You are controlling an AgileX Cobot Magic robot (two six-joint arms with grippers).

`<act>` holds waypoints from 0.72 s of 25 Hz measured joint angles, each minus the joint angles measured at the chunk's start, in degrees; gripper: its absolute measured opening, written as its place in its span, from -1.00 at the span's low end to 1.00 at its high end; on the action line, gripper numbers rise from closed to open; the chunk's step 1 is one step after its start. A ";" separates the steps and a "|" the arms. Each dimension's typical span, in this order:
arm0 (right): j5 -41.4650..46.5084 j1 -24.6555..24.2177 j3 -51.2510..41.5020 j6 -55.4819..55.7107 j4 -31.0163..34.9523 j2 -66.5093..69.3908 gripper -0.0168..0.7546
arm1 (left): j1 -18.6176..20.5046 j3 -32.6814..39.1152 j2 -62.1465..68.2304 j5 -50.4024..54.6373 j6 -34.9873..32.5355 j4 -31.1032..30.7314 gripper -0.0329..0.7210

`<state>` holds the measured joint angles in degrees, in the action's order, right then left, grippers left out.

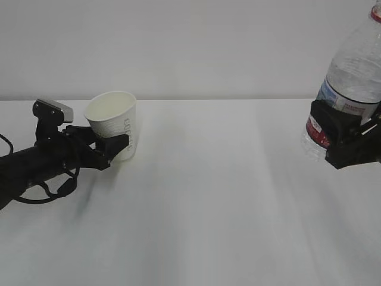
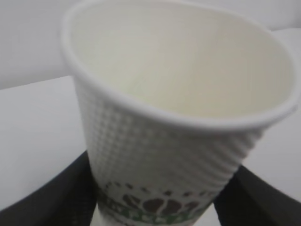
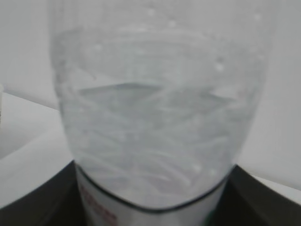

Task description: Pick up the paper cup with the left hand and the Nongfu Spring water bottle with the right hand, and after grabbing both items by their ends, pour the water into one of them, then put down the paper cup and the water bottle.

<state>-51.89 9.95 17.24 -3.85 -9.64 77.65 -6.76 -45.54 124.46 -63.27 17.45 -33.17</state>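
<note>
**Cup and bottle both gripped, far apart**

The left hand (image 1: 113, 149) clasped the tilted paper cup (image 1: 113, 122) low on the table (image 1: 208, 196); the right hand (image 1: 348, 143) clenched the raised Nongfu Spring water bottle (image 1: 351, 71). Uncapped, it could spill early.

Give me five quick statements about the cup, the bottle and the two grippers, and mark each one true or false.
1. The left hand holds the paper cup near its base. True.
2. The paper cup lies on its side on the table. False: it is held mouth up, slightly tilted.
3. The right hand grips the Nongfu Spring water bottle around its label. True.
4. The bottle is empty. False: water shows inside it in the right wrist view.
5. The bottle's mouth is over the cup. False: the bottle is far to the right of the cup, apart from it.
</note>
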 joint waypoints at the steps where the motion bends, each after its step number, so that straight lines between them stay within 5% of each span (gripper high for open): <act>1: 0.00 0.00 0.00 0.00 0.00 0.00 0.31 | 0.00 0.67 -0.76 0.00 0.00 0.00 0.46; 18: 3.79 0.00 0.00 0.00 -0.11 0.00 0.31 | 0.00 16.36 -19.50 0.03 0.00 -3.03 0.46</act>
<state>-48.10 9.95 17.24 -3.85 -9.76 77.65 -6.76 -29.18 104.96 -63.24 17.45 -36.20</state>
